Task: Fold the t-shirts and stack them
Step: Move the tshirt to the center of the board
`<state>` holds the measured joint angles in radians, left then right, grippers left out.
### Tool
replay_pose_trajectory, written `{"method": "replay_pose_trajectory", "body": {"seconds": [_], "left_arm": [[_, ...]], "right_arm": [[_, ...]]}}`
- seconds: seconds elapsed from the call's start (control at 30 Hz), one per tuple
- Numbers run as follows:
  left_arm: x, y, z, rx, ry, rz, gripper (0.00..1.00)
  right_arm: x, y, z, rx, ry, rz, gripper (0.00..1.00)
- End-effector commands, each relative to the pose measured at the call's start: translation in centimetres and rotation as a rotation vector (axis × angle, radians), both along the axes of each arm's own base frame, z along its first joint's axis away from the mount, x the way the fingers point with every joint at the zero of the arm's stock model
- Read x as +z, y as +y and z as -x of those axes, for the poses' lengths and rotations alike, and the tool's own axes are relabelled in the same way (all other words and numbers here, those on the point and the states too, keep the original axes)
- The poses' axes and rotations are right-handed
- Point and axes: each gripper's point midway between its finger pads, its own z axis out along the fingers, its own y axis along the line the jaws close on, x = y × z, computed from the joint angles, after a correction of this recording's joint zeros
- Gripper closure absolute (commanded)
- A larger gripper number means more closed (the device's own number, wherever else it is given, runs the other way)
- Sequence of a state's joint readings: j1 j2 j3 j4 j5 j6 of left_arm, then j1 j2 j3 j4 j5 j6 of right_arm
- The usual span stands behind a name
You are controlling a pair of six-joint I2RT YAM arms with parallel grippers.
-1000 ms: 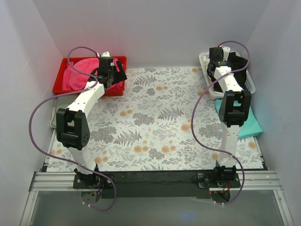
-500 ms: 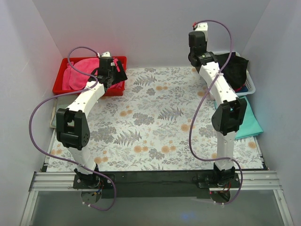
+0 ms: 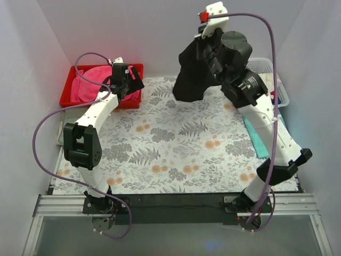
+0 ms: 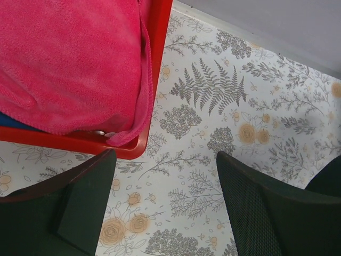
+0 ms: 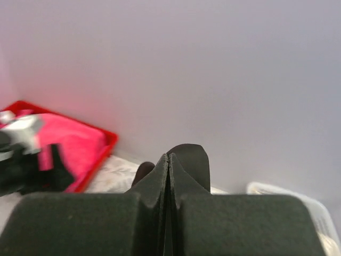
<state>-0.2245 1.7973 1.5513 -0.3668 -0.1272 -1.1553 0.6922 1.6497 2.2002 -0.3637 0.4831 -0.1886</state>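
Right tool (image 5: 169, 160) is clamped shut on a pinch of the black t-shirt (image 3: 189, 74). In the wrist view the fingers meet flat, with a nub of black cloth poking out past the tips.

The shirt hangs straight down from that grip, bunched, with its long axis vertical. It's over the far middle of the counter (image 3: 176, 144), and I can't tell from above whether the bottom edge is clear of the surface.

Right arm pose: reaching up and inward toward the back wall, elbow out over the right side, wrist near the top of the overhead view.

Left tool (image 4: 165, 213) is wide open and holding nothing. It hovers low at the near right corner of the red bin (image 4: 154, 53), which has pink cloth (image 4: 64, 64) in it. Left arm is stretched forward with the forearm angled toward the far right.

Key geometry: the hanging shirt is to the right of the left tool and well apart, with open counter between them. The left arm is the free one, so I'd guess it takes the lower edge and the shirt gets laid out flat, but it's a sideways reach.

Teal t-shirt (image 3: 261, 141) lies flat on the right side of the counter, partly under the right arm and near the white basket (image 3: 266, 66).
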Motion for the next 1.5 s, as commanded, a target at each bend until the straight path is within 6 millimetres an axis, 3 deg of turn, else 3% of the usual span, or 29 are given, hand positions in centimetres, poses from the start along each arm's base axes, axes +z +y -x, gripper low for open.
{"method": "replay_pose_trajectory", "body": {"seconds": [0.0,0.07,0.13,0.17,0.2,0.27,0.3,0.37,0.4,0.5,0.53,0.63,0.7,0.8,0.87,0.9,1.03,1.3,1.47], "left_arm": [[4.3,0.9,0.2,0.065,-0.083,0.037,0.26],[4.2,1.1,0.2,0.078,-0.077,0.043,0.26],[4.3,1.2,0.2,0.083,-0.079,0.046,0.26],[4.3,1.2,0.3,0.087,-0.078,0.046,0.26],[4.1,1.5,0.5,0.099,-0.073,0.044,0.26],[3.8,1.8,0.7,0.109,-0.064,0.038,0.26],[3.7,2.2,1.0,0.129,-0.058,0.027,0.26],[3.5,2.6,1.4,0.142,-0.045,0.018,0.26],[3.3,2.8,1.6,0.142,-0.036,0.014,0.26],[2.4,3.0,2.7,0.145,-0.005,0.009,0.26],[2.6,3.0,3.2,0.140,-0.004,0.015,0.26],[0.6,2.1,4.6,0.095,0.047,0.045,0.26],[-0.5,1.4,5.6,0.054,0.078,0.066,0.27],[-1.2,0.0,6.5,-0.033,0.109,0.094,0.30],[-1.6,-0.3,6.9,-0.051,0.127,0.100,0.31],[-1.6,-0.9,7.4,-0.080,0.138,0.118,0.31],[-1.9,-2.9,9.8,-0.165,0.206,0.164,0.35],[-4.2,-6.1,16.7,-0.229,0.431,0.118,0.30],[-4.5,-6.1,20.2,-0.203,0.503,0.151,0.33]], "right_arm": [[3.4,2.6,5.7,0.157,-0.107,0.030,0.99],[3.8,4.7,8.7,0.245,-0.121,0.039,0.99],[4.4,4.6,10.9,0.273,-0.131,0.018,0.99],[2.8,4.8,10.7,0.269,-0.095,0.029,0.99],[2.9,3.1,11.0,0.218,-0.089,-0.010,0.99],[-0.3,2.0,10.0,0.128,-0.037,0.020,0.99],[-4.6,0.6,8.7,0.023,0.030,0.069,0.99],[-9.5,-1.1,7.4,-0.084,0.114,0.109,0.99],[-15.2,-1.9,6.9,-0.127,0.200,0.178,0.99],[-23.2,-5.1,6.1,-0.223,0.353,0.166,0.99],[-28.2,-6.0,6.2,-0.228,0.461,0.152,0.99],[-33.7,-7.6,7.1,-0.264,0.580,0.173,0.99],[-35.8,-8.0,7.3,-0.290,0.626,0.200,0.99],[-38.1,-9.3,7.1,-0.368,0.688,0.253,0.99],[-38.3,-10.5,6.5,-0.447,0.709,0.262,0.99],[-39.7,-11.0,6.5,-0.482,0.755,0.291,0.99],[-40.7,-12.2,4.9,-0.519,0.831,0.277,0.99],[-41.3,-13.5,1.9,-0.478,0.906,0.245,0.99],[-41.5,-15.2,0.8,-0.497,0.944,0.164,0.99]]}}
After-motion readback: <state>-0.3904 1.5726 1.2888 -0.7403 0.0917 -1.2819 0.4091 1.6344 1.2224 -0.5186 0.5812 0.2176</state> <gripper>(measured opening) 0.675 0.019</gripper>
